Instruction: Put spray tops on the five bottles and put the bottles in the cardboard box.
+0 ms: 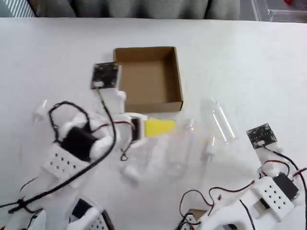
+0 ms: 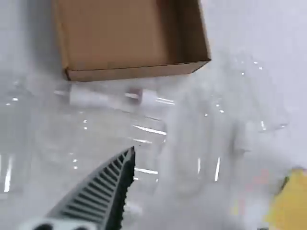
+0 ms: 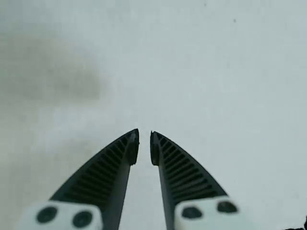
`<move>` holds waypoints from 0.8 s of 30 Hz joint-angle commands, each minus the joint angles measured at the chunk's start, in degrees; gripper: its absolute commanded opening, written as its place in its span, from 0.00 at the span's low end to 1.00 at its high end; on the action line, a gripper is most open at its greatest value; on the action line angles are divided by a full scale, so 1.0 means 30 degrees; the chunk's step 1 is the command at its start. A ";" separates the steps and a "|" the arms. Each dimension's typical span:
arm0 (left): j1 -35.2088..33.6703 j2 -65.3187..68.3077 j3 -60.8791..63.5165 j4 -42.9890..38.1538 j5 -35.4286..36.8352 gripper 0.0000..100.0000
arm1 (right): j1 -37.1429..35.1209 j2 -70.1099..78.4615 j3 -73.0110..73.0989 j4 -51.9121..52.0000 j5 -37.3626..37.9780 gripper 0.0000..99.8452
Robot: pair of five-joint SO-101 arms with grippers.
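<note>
My left gripper [image 2: 208, 163] hangs open over the clear bottles [image 1: 175, 155] lying below the cardboard box [image 1: 148, 79], mid-frame. I should centre on one bottle before closing. My right gripper [image 3: 144, 139], lower right, is closed and empty.

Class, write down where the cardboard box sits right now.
In the high view the cardboard box sits open near the middle of the table, with clear bottles lying just in front.

Clear bottles [image 2: 148, 132] blurred, uncountable — cardboard box [image 2: 134, 72] cut off at edge
</note>
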 commanded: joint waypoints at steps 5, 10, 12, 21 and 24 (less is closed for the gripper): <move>-0.5817 -0.2271 -0.0908 0.1436 -0.5509 0.06 | -0.4205 -0.0249 -0.2139 0.1919 -0.6037 0.02; -0.8542 -0.3795 0.2696 0.1201 -0.6593 0.12 | -0.8659 -0.0073 -0.2286 0.1978 -1.0667 0.02; -0.9421 -0.4615 0.4777 -0.0088 -0.7326 0.10 | -1.0505 -0.0073 -0.2286 0.1978 -1.2044 0.02; -1.0711 -0.6051 0.8293 -0.3341 -0.7707 0.03 | -1.4989 -0.0044 -0.1934 0.1890 -1.7436 0.02; -1.0740 -0.4147 0.6535 -0.2432 -0.7648 0.03 | -1.5516 -0.0044 -0.1788 0.1861 -1.8872 0.02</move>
